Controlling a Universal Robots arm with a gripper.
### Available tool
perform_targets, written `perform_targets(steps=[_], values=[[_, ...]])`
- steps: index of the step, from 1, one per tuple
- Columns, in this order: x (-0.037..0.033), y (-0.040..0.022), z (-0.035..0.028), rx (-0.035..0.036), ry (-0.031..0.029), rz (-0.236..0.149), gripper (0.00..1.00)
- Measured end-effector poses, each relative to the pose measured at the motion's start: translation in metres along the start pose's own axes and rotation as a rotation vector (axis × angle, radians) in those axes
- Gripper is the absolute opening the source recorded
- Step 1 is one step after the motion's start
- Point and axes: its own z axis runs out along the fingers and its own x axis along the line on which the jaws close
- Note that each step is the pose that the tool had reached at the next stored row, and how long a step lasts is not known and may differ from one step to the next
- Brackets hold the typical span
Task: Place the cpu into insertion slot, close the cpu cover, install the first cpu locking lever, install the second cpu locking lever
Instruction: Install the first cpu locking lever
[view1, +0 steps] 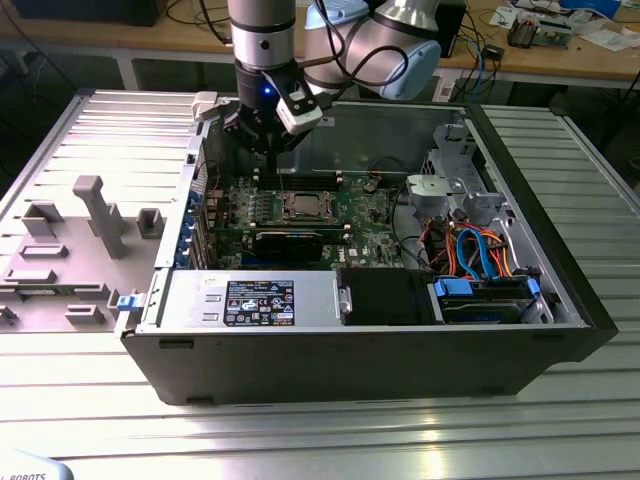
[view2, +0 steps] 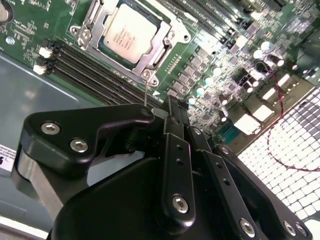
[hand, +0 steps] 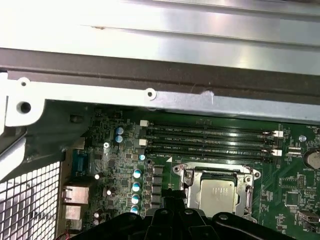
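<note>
The cpu (view2: 127, 34) sits in the insertion slot (view2: 150, 76) on the green board (view2: 30, 25), its dull silver top showing through the square window of the cpu cover (view2: 155, 42), which lies flat over it as a silvery frame. Faint print marks the cpu's top, too small to make out. In the first wrist view the cpu (hand: 216, 195) shows the same way, framed by the cover (hand: 192, 176), with four long black memory slots (hand: 210, 140) running just beside the socket, between it and the case wall (hand: 160, 95). White lettering runs along those slots and cannot be made out.

The gripper (view1: 268, 150) hangs inside the open case (view1: 560, 290), above the board near the back wall and a little to the exterior view's left of the socket (view1: 305, 206). Its black fingers (view2: 172, 120) stand close together with a thin metal locking lever standing up from the socket to their tips, clear of the cover.

Room around the socket is tight: memory slots on one side, rows of small components (view2: 200, 80) on another, a black card (view1: 290, 242) in front. A label (view1: 258, 301) with print lies on the metal box at the case's front edge. The case rests on a ribbed desk (view1: 320, 430).
</note>
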Motion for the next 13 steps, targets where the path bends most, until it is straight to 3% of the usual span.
perform_targets(steps=[8,13], values=[[-0.0001,0.0083,0.0042,-0.0028,-0.0002,0.0,0.11],[-0.0001,0.0083,0.0042,-0.0028,-0.0003,0.0,0.11]])
